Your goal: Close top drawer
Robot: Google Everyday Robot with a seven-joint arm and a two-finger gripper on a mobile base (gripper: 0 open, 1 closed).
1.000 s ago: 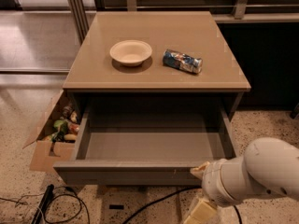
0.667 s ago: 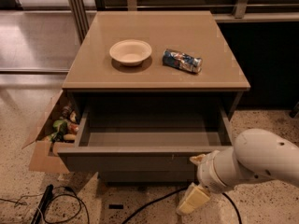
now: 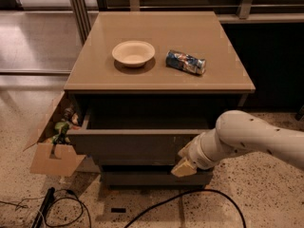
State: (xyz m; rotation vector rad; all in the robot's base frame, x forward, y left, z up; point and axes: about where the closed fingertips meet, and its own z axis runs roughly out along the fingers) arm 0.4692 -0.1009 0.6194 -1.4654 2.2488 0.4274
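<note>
The top drawer (image 3: 133,144) is a wide grey-brown box drawer with a flat front. It stands partly open under the cabinet's tan top (image 3: 156,75), with only a narrow strip of its dark inside showing. My gripper (image 3: 184,163) is at the end of the white arm coming in from the right. It rests against the right part of the drawer's front, at its lower edge. A lower drawer front (image 3: 152,178) shows beneath it.
A cream bowl (image 3: 133,53) and a crushed blue can (image 3: 185,62) lie on the cabinet top. An open cardboard box (image 3: 52,148) with clutter stands at the cabinet's left. Black cables (image 3: 71,208) lie on the speckled floor in front.
The top drawer has slid in a good way towards the cabinet. My gripper and arm have moved forward with its front.
</note>
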